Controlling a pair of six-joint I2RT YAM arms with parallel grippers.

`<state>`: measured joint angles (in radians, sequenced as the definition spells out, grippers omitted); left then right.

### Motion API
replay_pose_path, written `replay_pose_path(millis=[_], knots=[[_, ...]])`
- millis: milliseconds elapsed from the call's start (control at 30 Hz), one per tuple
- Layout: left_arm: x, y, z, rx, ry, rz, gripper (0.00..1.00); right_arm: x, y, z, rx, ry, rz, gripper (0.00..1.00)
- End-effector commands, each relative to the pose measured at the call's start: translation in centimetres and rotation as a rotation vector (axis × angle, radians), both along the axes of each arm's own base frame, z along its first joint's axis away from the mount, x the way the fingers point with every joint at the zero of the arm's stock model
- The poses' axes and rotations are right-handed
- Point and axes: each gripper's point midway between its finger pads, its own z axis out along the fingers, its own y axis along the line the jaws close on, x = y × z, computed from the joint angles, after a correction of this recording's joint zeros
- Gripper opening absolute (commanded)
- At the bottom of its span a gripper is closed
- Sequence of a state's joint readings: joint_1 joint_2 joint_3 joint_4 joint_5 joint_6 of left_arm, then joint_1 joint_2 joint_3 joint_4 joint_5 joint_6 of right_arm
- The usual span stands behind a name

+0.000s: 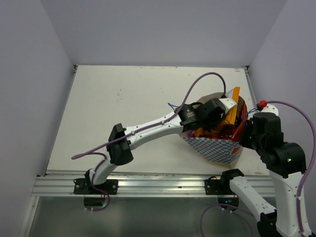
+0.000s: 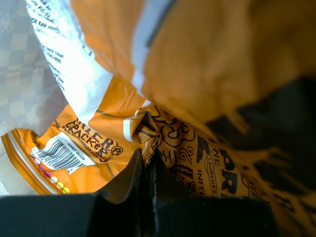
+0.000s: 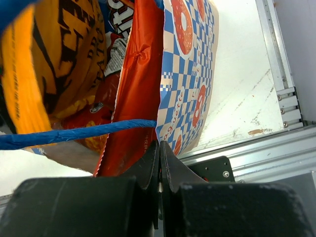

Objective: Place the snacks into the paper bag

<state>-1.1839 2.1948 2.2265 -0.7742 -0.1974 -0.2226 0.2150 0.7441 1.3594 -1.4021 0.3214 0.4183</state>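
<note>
The paper bag (image 1: 217,149), blue-and-white checked, stands at the table's right front with several snacks in it. My left gripper (image 1: 228,114) reaches into its mouth. In the left wrist view it (image 2: 148,154) is shut on a fold of an orange packet with black print (image 2: 207,94), above an orange cracker packet (image 2: 86,148). The orange packet sticks up from the bag (image 1: 234,97). My right gripper (image 1: 245,134) is at the bag's right side. It (image 3: 160,144) is shut on the bag's wall (image 3: 190,64), beside a red packet (image 3: 138,84) and a blue string handle (image 3: 74,133).
An aluminium rail (image 1: 148,185) runs along the table's near edge and also shows in the right wrist view (image 3: 276,148). Grey walls close in the table on the left, back and right. A purple cable (image 1: 197,81) loops over the left arm.
</note>
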Motion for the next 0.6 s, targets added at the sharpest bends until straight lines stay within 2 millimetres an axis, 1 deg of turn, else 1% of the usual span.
replay_pose_path(millis=[0, 67, 100, 133, 167, 233, 300, 333, 367, 400, 433, 467, 500, 533, 567], knots=[[-5.2, 1.9, -5.3, 0.241, 0.061, -0.129, 0.0, -0.3, 0.0, 1.1, 0.006, -0.024, 0.006, 0.0], [-6.3, 1.7, -5.4, 0.237, 0.064, -0.162, 0.01, -0.3, 0.1, 1.0, 0.008, -0.021, 0.008, 0.0], [-6.9, 1.9, -6.3, 0.263, 0.077, -0.172, 0.01, -0.2, 0.1, 1.0, 0.011, -0.023, 0.01, 0.0], [-7.3, 2.7, -7.5, 0.309, 0.09, -0.173, 0.01, -0.2, 0.2, 1.1, 0.013, -0.028, 0.011, 0.0], [-7.3, 3.6, -9.3, 0.371, 0.094, -0.16, 0.0, -0.1, 0.2, 1.1, 0.012, -0.029, 0.01, 0.0], [-7.4, 4.5, -10.3, 0.42, 0.081, -0.153, 0.0, 0.0, 0.2, 1.1, 0.014, -0.03, 0.012, 0.0], [-7.6, 4.0, -8.9, 0.398, 0.027, -0.16, 0.0, 0.0, 0.2, 0.9, 0.009, -0.026, 0.014, 0.0], [-7.5, 3.3, -7.8, 0.365, -0.007, -0.163, 0.04, 0.0, 0.2, 0.8, 0.011, -0.022, 0.016, 0.0], [-7.4, 2.9, -6.0, 0.336, -0.052, -0.15, 0.09, 0.0, 0.3, 0.8, 0.013, -0.022, 0.014, 0.0], [-7.2, 2.6, -4.8, 0.31, -0.079, -0.139, 0.14, 0.0, 0.3, 0.9, 0.014, -0.028, 0.014, 0.0], [-6.8, 1.9, -3.0, 0.26, -0.11, -0.124, 0.31, 0.1, 0.3, 0.8, 0.016, -0.027, 0.014, 0.0], [-6.3, 1.9, -0.8, 0.222, -0.15, -0.092, 0.42, 0.0, 0.3, 0.7, 0.015, -0.024, 0.016, 0.0], [-6.0, 1.9, 0.6, 0.191, -0.171, -0.073, 0.68, 0.1, 0.3, 0.7, 0.015, -0.026, 0.015, 0.0], [-5.6, 1.8, 3.4, 0.125, -0.204, -0.048, 0.76, 0.1, 0.3, 0.7, 0.012, -0.025, 0.017, 0.0], [-5.3, 2.0, 4.7, 0.098, -0.229, -0.028, 0.81, 0.0, 0.3, 0.7, 0.011, -0.022, 0.016, 0.0]])
